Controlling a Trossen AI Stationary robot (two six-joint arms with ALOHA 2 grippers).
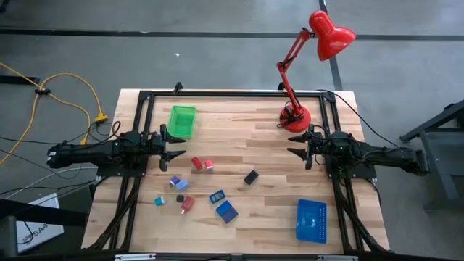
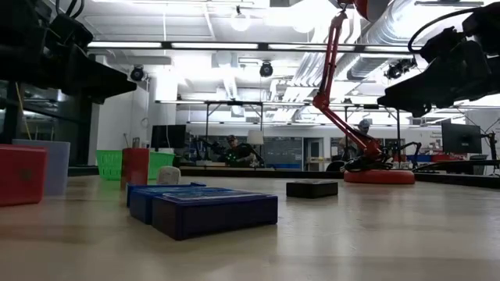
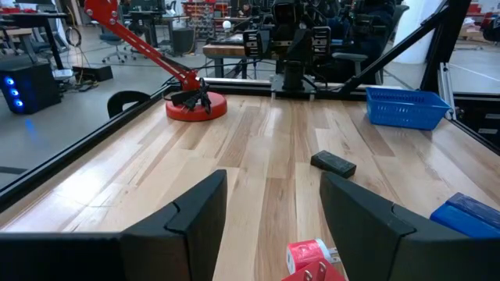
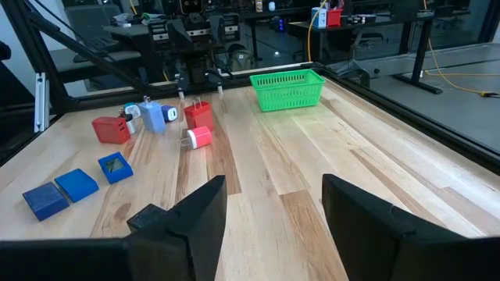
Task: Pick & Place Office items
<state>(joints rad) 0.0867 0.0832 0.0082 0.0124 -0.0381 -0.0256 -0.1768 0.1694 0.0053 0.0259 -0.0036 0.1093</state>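
Observation:
The office items lie loose on the wooden table between my two arms: a red block (image 1: 196, 163), a pink-red piece (image 1: 209, 165), a lilac piece (image 1: 175, 181), a teal piece (image 1: 159, 200), three blue blocks (image 1: 227, 211) and a black block (image 1: 251, 177). My left gripper (image 1: 168, 143) hovers open at the left edge, beside the green tray (image 1: 182, 120). In its wrist view, a red piece (image 3: 312, 257) lies low between the fingers. My right gripper (image 1: 296, 143) hovers open at the right edge. It faces the items (image 4: 197, 137) and touches nothing.
A red desk lamp stands with its base (image 1: 295, 116) at the far right, just beyond my right gripper. A blue perforated tray (image 1: 311, 220) sits at the near right. A black frame (image 1: 232, 93) runs along the table's edges. Bare wood lies in the middle.

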